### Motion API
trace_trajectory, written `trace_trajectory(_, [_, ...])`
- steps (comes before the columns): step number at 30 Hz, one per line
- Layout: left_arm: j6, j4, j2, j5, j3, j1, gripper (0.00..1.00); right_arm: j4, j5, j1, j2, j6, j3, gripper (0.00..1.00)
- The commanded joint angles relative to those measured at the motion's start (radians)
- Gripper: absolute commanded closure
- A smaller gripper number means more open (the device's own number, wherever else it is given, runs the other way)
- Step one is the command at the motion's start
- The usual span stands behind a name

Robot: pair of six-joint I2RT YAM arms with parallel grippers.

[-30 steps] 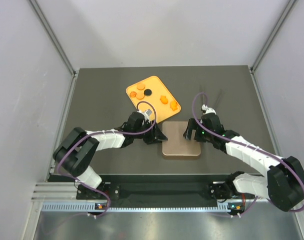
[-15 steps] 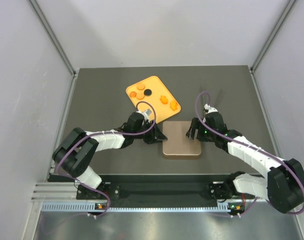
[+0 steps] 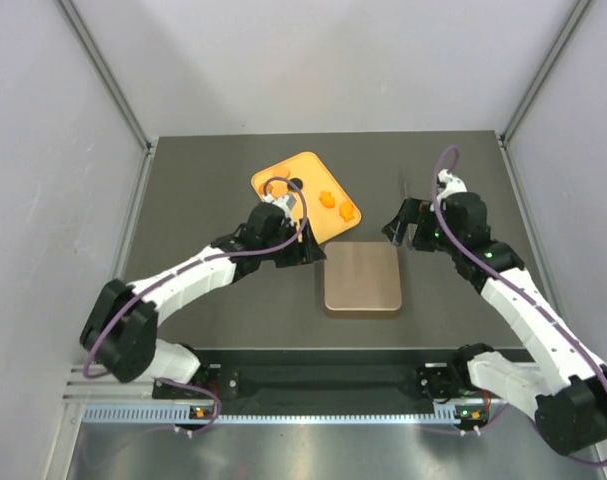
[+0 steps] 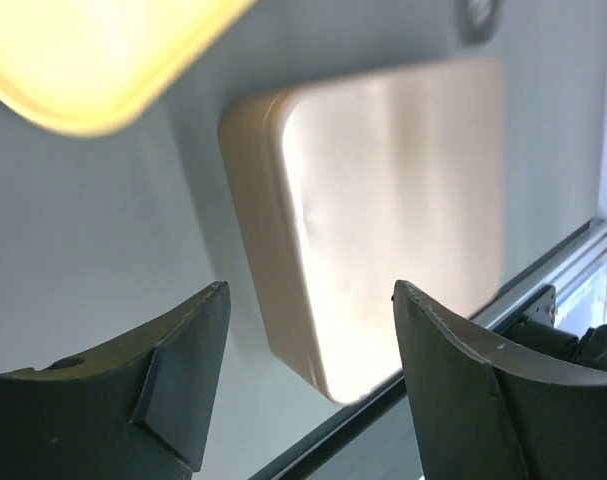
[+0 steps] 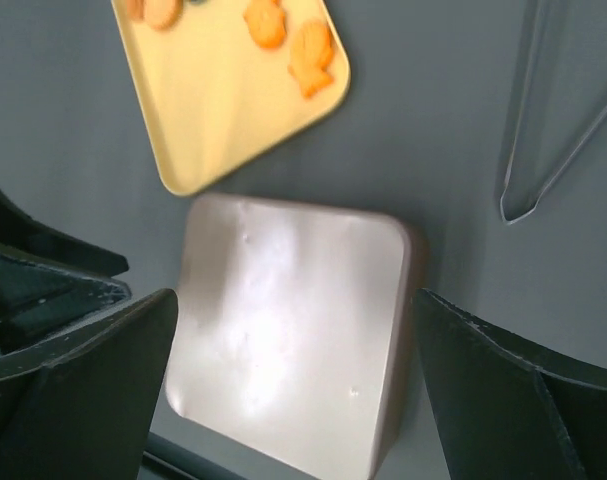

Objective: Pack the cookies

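- Left claw (image 3: 309, 252): fingers spread with nothing between them, as the left wrist view (image 4: 308, 295) confirms. It hangs over the desk (image 3: 213, 180), just near of the tray's near corner and beside the tin's far-left corner.
- Tray (image 3: 308, 165) and cookies (image 3: 326, 198): the cookies lie loose on the orange tray, on the far side of the tin.
  - Six show: three round orange discs and a black one at the tray's far-left end, and two irregular orange ones at its near-right end (image 5: 266, 22).
  - The tray's long axis runs diagonally from far-left to near-right. The discs lie flat and have no axis of their own. The heading of the irregular pair can be read in the right wrist view.
- Governing relation: the cookies lie just beyond the left claw, on its far side, and well to the left of the right claw. The left arm is therefore judged the nearer.
- Tin (image 3: 363, 280): square, tan and squared to the desk edge. Its smooth top is unbroken and no compartments are visible. It probably has to be opened before packing.
- Right claw (image 3: 403, 228): fingers spread wide and empty (image 5: 295, 300). It is poised beyond the tin's far-right corner.
- Tongs (image 5: 513, 216): they lie on the desk, right of the tray.
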Motion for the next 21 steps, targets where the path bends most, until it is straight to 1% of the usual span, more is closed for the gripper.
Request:
trace_trajectory(1, [0.118,-0.177,-0.132,-0.106,0.095,0.008,0.29,-0.080,-0.029,-0.028,-0.073,-0.041,0.101,0.00])
trace_trajectory(5, [0.176,-0.274,-0.282,-0.164,0.139,0.009,0.28,-0.116,-0.015,-0.036,-0.139,-0.041,0.167,0.00])
trace_trajectory(7, [0.190,-0.314,-0.338,-0.184,0.135,0.009,0.28,-0.148,-0.007,-0.036,-0.165,-0.048,0.198,0.00])
trace_trajectory(11, [0.201,-0.371,-0.502,-0.224,0.110,0.008,0.28,-0.182,0.005,-0.035,-0.206,-0.050,0.207,0.00])
trace_trajectory(12, [0.203,-0.391,-0.522,-0.226,0.107,0.009,0.28,-0.182,0.008,-0.036,-0.217,-0.047,0.201,0.00])
trace_trajectory(13, [0.206,-0.406,-0.543,-0.256,0.101,0.009,0.28,-0.182,0.013,-0.038,-0.234,-0.047,0.188,0.00])
trace_trajectory(17, [0.207,-0.460,-0.631,-0.276,0.081,0.008,0.28,-0.165,0.011,-0.036,-0.263,-0.047,0.163,0.00])
trace_trajectory(21, [0.213,-0.474,-0.654,-0.278,0.079,0.009,0.27,-0.145,0.034,-0.034,-0.269,-0.042,0.157,0.00])
